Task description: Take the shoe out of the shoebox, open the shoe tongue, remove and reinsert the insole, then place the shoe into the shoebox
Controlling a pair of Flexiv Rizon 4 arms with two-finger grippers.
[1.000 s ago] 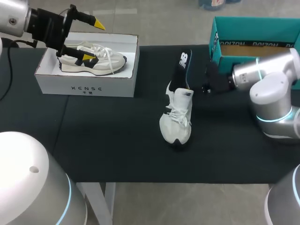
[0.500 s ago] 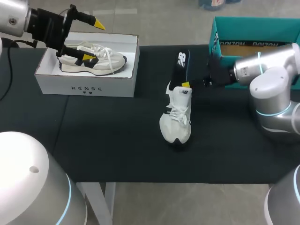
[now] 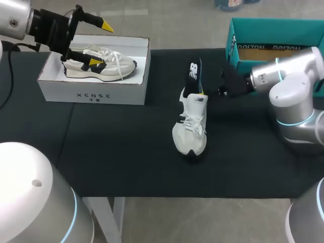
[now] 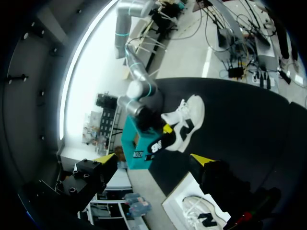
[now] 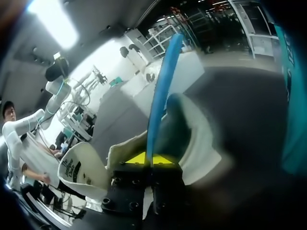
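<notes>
The black table (image 3: pixel 101 152) runs wide under me, with a white shoebox (image 3: pixel 93 93) at its far left and a teal box (image 3: pixel 263 30) at its far right. The shoe (image 3: pixel 190 131) lies on its sole near the middle, toe toward the near edge. My right pincer (image 5: pixel 151 159) is clenched on the insole (image 3: pixel 193 76), which stands up out of the shoe's mouth. In the last second my right arm has swung back and then in again, and the insole has turned from leaning toward the teal box to standing more upright. I take that as lining it up with the opening, though I cannot tell whether it is coming out or going in. My left pincer (image 3: pixel 100 44) hangs released over the white shoebox, above a second shoe (image 3: pixel 101 63) lying inside (it has not stirred). There is open cloth all around the shoe. The teal box just beside my right wrist is the one edge to mind.
</notes>
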